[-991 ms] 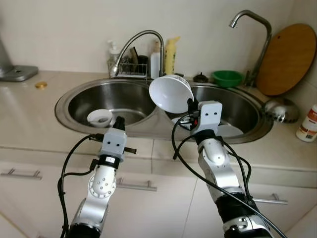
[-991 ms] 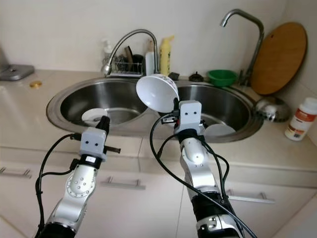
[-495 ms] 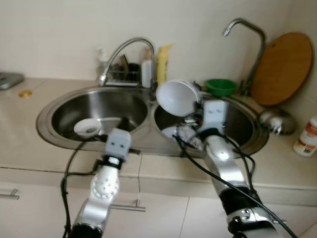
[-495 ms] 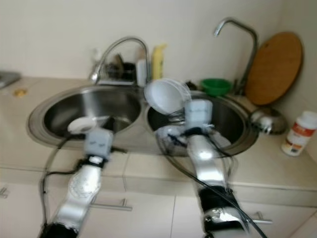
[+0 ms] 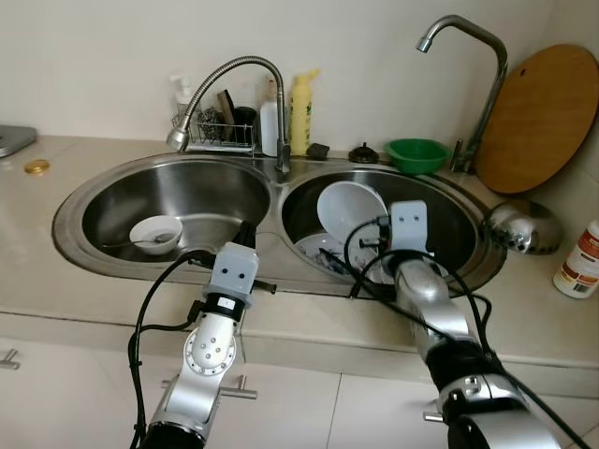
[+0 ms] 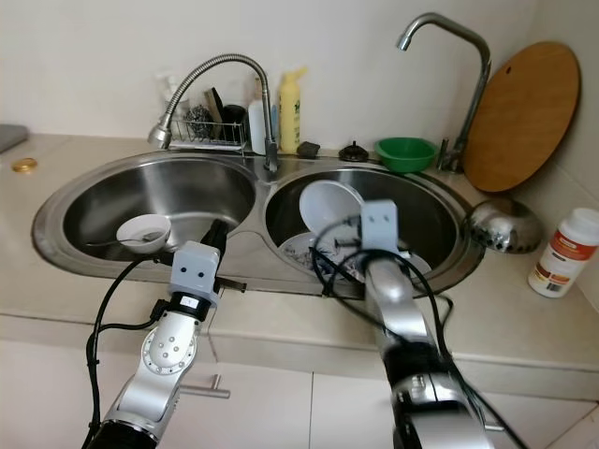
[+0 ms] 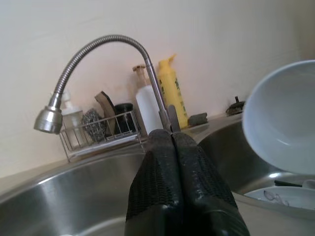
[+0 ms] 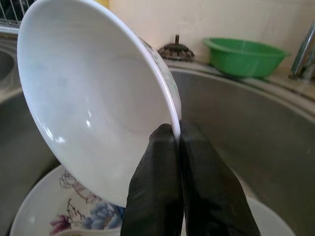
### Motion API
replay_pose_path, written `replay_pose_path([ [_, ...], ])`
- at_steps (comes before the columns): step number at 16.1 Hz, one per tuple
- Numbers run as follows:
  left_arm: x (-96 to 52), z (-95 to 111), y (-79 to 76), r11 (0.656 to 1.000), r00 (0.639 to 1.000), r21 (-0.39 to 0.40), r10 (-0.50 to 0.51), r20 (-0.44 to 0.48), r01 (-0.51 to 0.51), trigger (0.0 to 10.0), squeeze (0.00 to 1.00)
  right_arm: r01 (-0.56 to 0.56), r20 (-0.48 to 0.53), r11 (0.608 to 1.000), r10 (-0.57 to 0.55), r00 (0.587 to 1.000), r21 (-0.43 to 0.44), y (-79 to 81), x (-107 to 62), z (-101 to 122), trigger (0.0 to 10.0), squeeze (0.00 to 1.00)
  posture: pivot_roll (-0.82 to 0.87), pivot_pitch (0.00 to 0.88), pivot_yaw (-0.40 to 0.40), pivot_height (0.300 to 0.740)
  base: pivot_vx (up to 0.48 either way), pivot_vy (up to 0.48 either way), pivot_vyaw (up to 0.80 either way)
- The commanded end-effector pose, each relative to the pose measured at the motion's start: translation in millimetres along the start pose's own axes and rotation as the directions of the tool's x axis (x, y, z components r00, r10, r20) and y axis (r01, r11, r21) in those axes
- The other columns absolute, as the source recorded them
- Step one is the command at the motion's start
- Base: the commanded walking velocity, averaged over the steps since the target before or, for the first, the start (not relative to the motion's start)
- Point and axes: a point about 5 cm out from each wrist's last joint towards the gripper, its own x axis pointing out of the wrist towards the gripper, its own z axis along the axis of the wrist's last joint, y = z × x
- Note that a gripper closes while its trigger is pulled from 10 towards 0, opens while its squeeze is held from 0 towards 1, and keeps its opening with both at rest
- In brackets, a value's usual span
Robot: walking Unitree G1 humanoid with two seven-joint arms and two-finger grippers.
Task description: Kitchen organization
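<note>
My right gripper is shut on the rim of a white bowl, held tilted on edge low inside the right sink basin. The right wrist view has the bowl pinched between both black fingers, above a flowered plate lying in the basin. My left gripper is shut with nothing in it, hovering at the front rim of the left basin. A small white bowl with a spoon sits on that basin's floor.
A green bowl, a round wooden board and a tall tap stand behind the right basin. A flexible tap, wire rack and yellow bottle are at the back. A metal strainer and white bottle sit right.
My right gripper has lowered the white bowl from above the sink divider down into the right basin. The camera has shifted, so the whole scene sits differently.
</note>
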Motion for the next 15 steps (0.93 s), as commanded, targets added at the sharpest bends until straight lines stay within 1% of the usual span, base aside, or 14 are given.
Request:
replay_pose_path([
  [1,-0.4,-1.4,0.5,1.0,1.0,0.006,-0.005,-0.012,0.005,10.0,0.0,0.014,-0.008,1.0,-0.014,1.0,-0.011,-2.5,3.1,4.6,10.0,0.0,0.05,0.0,-0.008,0.74,0.0,0.0,0.0],
  [2,-0.5,-1.5,0.2,1.0,1.0,0.006,-0.007,-0.012,0.007,10.0,0.0,0.009,-0.024,0.999,-0.01,1.0,-0.041,-2.8,4.2,3.4,10.0,0.0,0.05,0.0,-0.008,0.74,0.0,0.0,0.0],
  [3,-0.3,-1.6,-0.5,1.0,1.0,0.007,-0.009,-0.014,0.009,10.0,0.0,-0.068,-0.105,0.993,0.057,0.993,-0.098,3.6,5.8,-5.1,10.0,0.0,0.05,0.0,-0.01,0.74,0.0,0.0,0.0],
  [4,-0.2,-1.6,-0.8,1.0,1.0,0.007,-0.009,-0.014,0.009,10.0,0.0,-0.129,-0.159,0.983,0.108,0.981,-0.128,9.2,4.9,-11.9,10.0,0.0,0.05,0.0,-0.011,0.74,0.0,0.0,0.0],
  [5,-0.3,-1.9,-1.2,1.0,1.0,0.006,-0.009,-0.016,0.009,10.0,0.0,-0.178,-0.212,0.974,0.146,0.966,-0.14,14.0,2.8,-19.8,10.0,0.0,0.05,0.0,-0.012,0.74,0.0,0.0,0.0],
  [6,-0.5,-2.1,-1.5,1.0,1.0,0.006,-0.009,-0.017,0.009,10.0,0.0,-0.203,-0.248,0.969,0.164,0.955,-0.14,16.9,1.3,-24.9,10.0,0.0,0.05,0.0,-0.012,0.74,0.0,0.0,0.0],
  [7,-0.8,-2.3,-2.0,1.0,1.0,0.006,-0.01,-0.019,0.01,10.0,0.0,-0.243,-0.302,0.959,0.191,0.934,-0.144,23.0,-2.4,-34.2,10.0,0.0,0.05,0.0,-0.013,0.74,0.0,0.0,0.0],
  [9,-1.0,-2.4,-2.3,1.0,1.0,0.007,-0.009,-0.02,0.01,10.0,0.0,-0.269,-0.33,0.952,0.211,0.92,-0.143,26.8,-5.3,-40.0,10.0,0.0,0.05,0.0,-0.014,0.74,0.0,0.0,0.0],
  [12,-1.8,-3.4,-2.0,1.0,1.0,0.01,-0.01,-0.025,0.011,10.0,0.0,-0.303,-0.389,0.942,0.226,0.893,-0.148,27.7,-7.9,-47.5,10.0,0.0,0.05,0.0,-0.014,0.74,0.0,0.0,0.0],
  [13,-2.0,-4.0,-1.8,1.0,1.0,0.011,-0.011,-0.028,0.011,10.0,0.0,-0.313,-0.394,0.938,0.235,0.889,-0.149,28.8,-8.5,-48.1,10.0,0.0,0.05,0.0,-0.014,0.74,0.0,0.0,0.0],
  [14,-2.0,-4.4,-1.7,1.0,1.0,0.012,-0.011,-0.029,0.011,10.0,0.0,-0.321,-0.382,0.938,0.251,0.89,-0.132,30.1,-9.1,-47.6,10.0,0.0,0.05,0.0,-0.015,0.74,0.0,0.0,0.0],
  [15,-2.0,-4.5,-1.9,1.0,0.999,0.012,-0.011,-0.031,0.011,10.0,0.0,-0.316,-0.365,0.942,0.256,0.895,-0.115,30.0,-9.1,-46.2,10.0,1.0,0.05,0.0,-0.015,0.74,0.0,0.0,0.0],
])
